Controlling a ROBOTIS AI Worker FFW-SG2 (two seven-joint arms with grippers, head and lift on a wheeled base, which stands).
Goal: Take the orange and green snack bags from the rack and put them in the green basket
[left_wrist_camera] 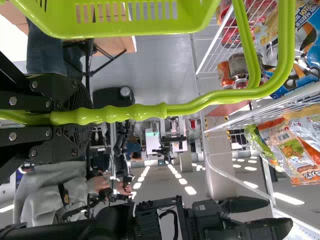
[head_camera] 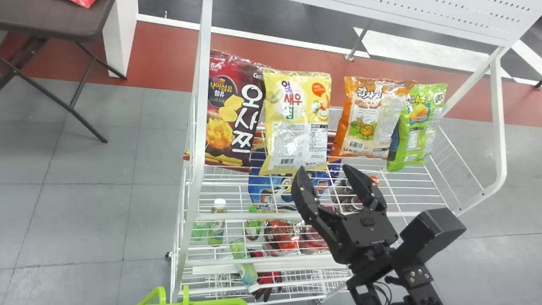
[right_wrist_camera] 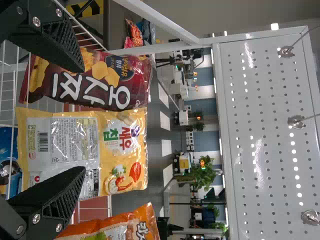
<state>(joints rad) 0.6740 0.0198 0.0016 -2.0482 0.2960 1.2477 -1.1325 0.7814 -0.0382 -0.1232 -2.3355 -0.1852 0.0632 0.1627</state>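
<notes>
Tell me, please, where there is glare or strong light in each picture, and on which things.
Head view: white glare on the lower half of the yellow snack bag; left wrist view: bright ceiling lights behind, with shine along the green basket's handle; right wrist view: shine on the same bag's wrapper, bright holes in the perforated white panel.

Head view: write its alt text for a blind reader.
The open right gripper hovers before a white wire rack holding snacks, left to right: dark red bag, yellow bag, orange bag and green bag. Part of the green basket shows at the bottom.
</notes>
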